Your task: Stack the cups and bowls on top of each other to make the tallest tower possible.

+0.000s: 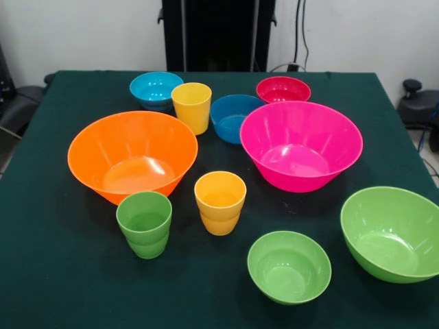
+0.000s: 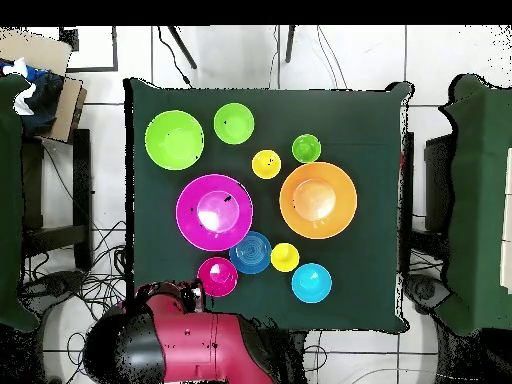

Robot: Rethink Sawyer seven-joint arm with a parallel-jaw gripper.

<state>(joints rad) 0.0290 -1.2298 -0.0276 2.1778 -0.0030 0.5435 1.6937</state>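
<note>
Nearest, a small green bowl [image 1: 289, 266] sits upright and apart from the other bowls and cups on the tabletop [image 1: 55, 274]: nothing stacked yet. Robot's hand is not visible in the front view.

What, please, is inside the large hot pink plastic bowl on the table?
Nothing: the large hot pink plastic bowl is empty in both views, its glossy floor bare. The table surface beneath it is covered by the bowl, so that cannot be seen.
</note>
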